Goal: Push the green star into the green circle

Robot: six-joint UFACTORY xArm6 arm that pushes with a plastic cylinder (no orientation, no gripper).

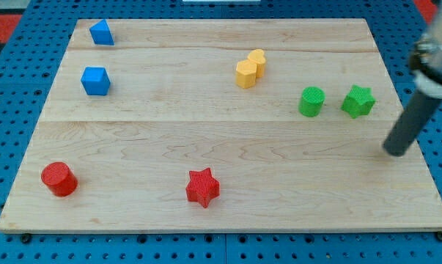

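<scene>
The green star (358, 101) lies at the view's right on the wooden board. The green circle (311, 101) stands just to its left, with a small gap between them. My tip (396, 152) is at the lower end of the dark rod, below and to the right of the green star, apart from it.
Two yellow blocks (250, 69) touch each other at the top middle. Two blue blocks lie at the top left, one (101, 33) above the other (95, 81). A red circle (59, 179) is at the bottom left, a red star (202, 187) at the bottom middle. The board's right edge (418, 139) is close to my tip.
</scene>
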